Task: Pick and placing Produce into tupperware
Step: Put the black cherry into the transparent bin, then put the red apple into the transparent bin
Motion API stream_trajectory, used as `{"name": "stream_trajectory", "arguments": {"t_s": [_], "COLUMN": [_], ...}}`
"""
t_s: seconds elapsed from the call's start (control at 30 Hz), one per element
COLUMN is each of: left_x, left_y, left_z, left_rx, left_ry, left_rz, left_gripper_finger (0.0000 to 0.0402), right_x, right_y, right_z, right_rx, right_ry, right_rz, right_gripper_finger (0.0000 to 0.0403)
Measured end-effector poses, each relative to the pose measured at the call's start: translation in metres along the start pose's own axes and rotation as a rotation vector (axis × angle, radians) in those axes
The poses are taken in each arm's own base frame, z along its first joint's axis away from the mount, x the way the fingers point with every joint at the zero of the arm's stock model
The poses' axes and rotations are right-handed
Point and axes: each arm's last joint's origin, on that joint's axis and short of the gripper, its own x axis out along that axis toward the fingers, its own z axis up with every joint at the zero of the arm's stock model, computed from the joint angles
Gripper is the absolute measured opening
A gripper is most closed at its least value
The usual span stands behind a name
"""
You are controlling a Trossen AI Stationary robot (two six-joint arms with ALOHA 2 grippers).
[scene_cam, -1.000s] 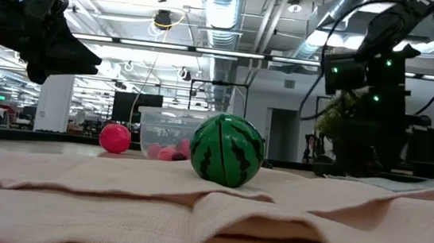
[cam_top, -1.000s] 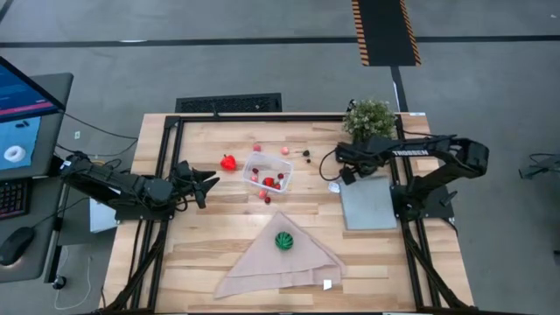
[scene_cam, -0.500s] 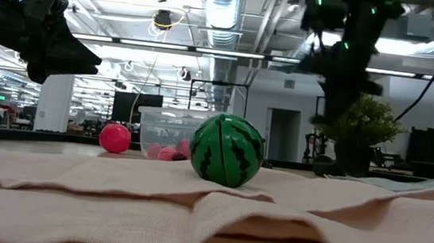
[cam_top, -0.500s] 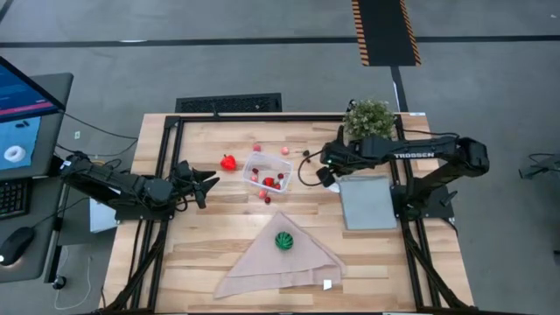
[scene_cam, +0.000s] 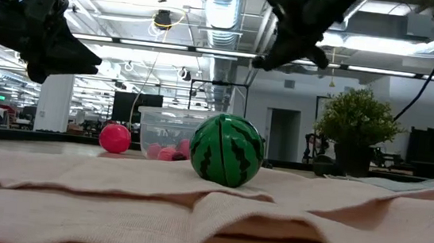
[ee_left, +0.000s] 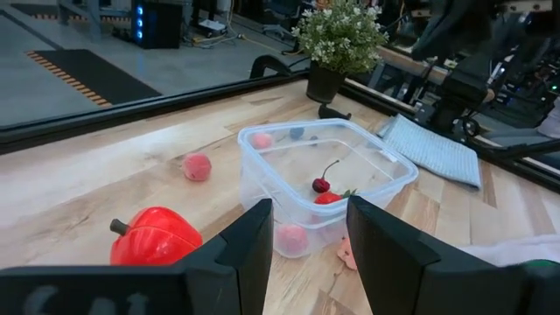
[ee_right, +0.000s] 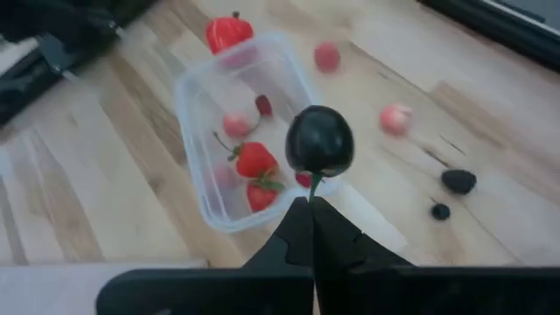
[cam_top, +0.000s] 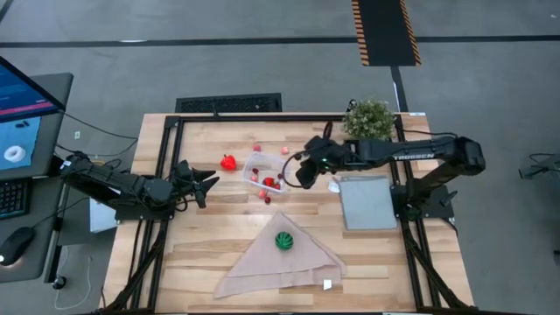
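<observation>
The clear tub [cam_top: 267,172] stands mid-table, with red strawberry-like pieces [ee_right: 255,161] and a cherry [ee_left: 322,185] inside. My right gripper [cam_top: 302,171] hovers at its right side, shut on a dark round fruit [ee_right: 319,140]. The red pepper [cam_top: 228,162] lies left of the tub, and pink berries [cam_top: 257,148] beyond it. Two dark bits [ee_right: 458,181] lie on the wood. The green striped ball [cam_top: 283,240] rests on the beige cloth [cam_top: 289,267]. My left gripper [cam_top: 210,181] waits open at the table's left, pointing toward the tub. My right gripper pinches the dark fruit by its short green stem [ee_right: 312,182], at the fingertips [ee_right: 302,219] only. The round body stands out beyond the fingertips. The fruit is lifted clear, above the tub's right edge [ee_right: 302,188].
A potted plant [cam_top: 369,118] stands at the far right. A flat grey panel [cam_top: 367,201] lies under the right arm. Small red bits [cam_top: 265,194] lie on the wood just near of the tub. Bare wood lies at the near left.
My right arm has swung from over the grey panel toward the table's left, and its gripper now stands by the tub's right side. In the low view it has also risen. The left arm and the things on the table have kept still.
</observation>
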Motion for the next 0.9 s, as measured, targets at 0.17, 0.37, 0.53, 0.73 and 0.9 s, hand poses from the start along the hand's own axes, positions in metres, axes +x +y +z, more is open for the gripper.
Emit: {"name": "stream_trajectory", "arguments": {"t_s": [0.17, 0.37, 0.53, 0.73, 0.9], "left_x": [0.0, 0.0, 0.0, 0.0, 0.0], "left_y": [0.0, 0.0, 0.0, 0.0, -0.001], "left_z": [0.0, 0.0, 0.0, 0.0, 0.0], "left_rx": [0.0, 0.0, 0.001, 0.027, 0.063], "left_ry": [-0.001, -0.001, -0.001, 0.003, 0.012], "left_rz": [0.002, 0.002, 0.002, -0.007, -0.025], "left_gripper_finger": [0.0139, 0.0139, 0.0139, 0.0139, 0.0139], "right_x": [0.027, 0.071, 0.094, 0.105, 0.104], "right_y": [0.007, 0.018, 0.024, 0.027, 0.028], "right_z": [0.015, 0.028, 0.037, 0.041, 0.043], "right_rx": [-0.032, -0.113, -0.152, -0.152, -0.191], "right_ry": [0.026, 0.114, 0.171, 0.213, 0.2], "right_rz": [-0.02, -0.028, -0.021, 0.002, 0.011], "right_gripper_finger": [0.0037, 0.0014, 0.0024, 0.0059, 0.008]}}
